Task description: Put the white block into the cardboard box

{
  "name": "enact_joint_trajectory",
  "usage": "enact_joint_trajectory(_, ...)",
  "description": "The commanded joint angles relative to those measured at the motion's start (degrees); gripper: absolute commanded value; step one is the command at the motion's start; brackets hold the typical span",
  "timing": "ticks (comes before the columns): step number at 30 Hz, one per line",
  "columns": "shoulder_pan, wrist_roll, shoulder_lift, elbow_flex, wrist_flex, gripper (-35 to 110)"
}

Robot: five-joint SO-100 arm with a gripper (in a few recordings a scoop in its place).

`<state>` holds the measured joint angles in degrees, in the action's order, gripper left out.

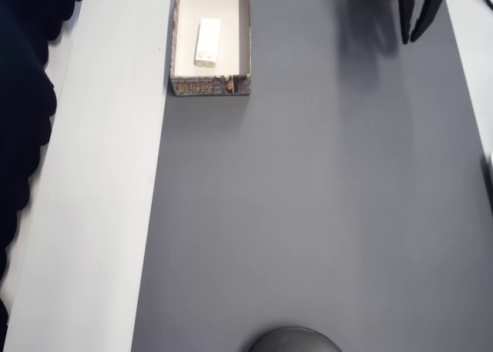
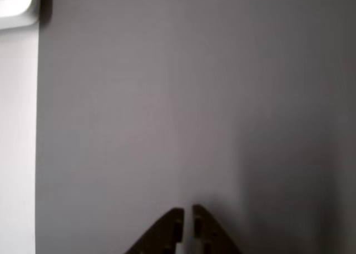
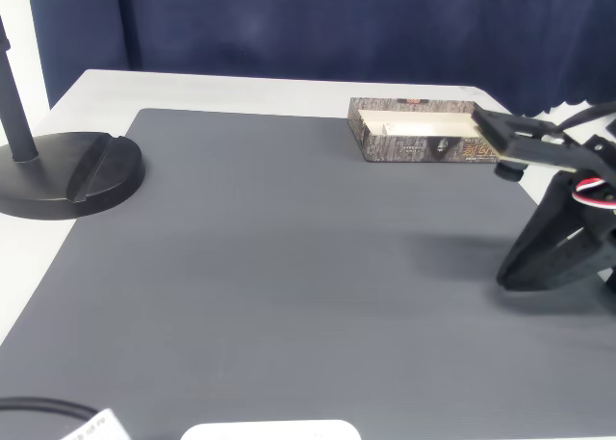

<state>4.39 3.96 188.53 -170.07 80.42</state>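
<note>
A: We found the white block [image 1: 208,41] lying inside the cardboard box [image 1: 245,36] at the mat's [image 1: 323,213] far edge; placement looked done.

B: We logged the gripper [image 1: 414,35] clenched, empty, well apart from it.

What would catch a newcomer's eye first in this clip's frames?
The white block lying inside the cardboard box at the top edge of the overhead view. Next, the dark gripper, its fingers close together, over the bare grey mat near the top right corner, well apart from the box.
</note>
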Motion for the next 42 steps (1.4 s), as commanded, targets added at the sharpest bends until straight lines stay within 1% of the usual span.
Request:
enact_joint_trajectory(1,0.8,-1.7,1.8,-0.5,-3.1,-2)
enact_joint_trajectory(8,2.1,-6.4,1.8,-3.0,-7.8,-2)
enact_joint_trajectory(13,2.3,-7.4,1.8,-5.5,-12.4,-2)
enact_joint_trajectory(24,1.6,-9.6,1.8,-7.0,-12.0,-2)
enact_joint_trajectory(26,1.2,-11.2,1.8,-7.1,-10.7,-2)
enact_joint_trajectory(33,0.4,-11.4,1.9,-7.1,-6.5,-2)
enact_joint_trajectory(42,0.2,-6.2,1.9,-7.1,-5.0,-2)
